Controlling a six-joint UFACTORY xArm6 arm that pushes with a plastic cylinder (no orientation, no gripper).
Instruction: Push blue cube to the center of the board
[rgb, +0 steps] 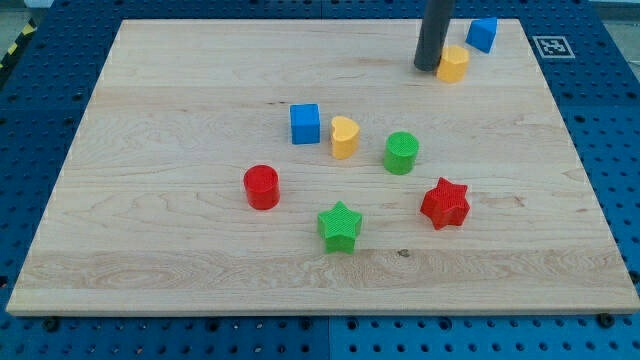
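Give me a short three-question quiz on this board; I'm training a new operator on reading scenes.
1. True or false: my tip touches the blue cube.
2. Which block sits right beside my tip? A) red star B) yellow block C) green cylinder
3. What lies just to the view's right of the blue cube?

Key:
1. False; it stands apart near the view's top.
2. B, the yellow block.
3. The yellow heart.

One raised view, tilted down across the whole wooden board (200, 250), apparently from its near edge.
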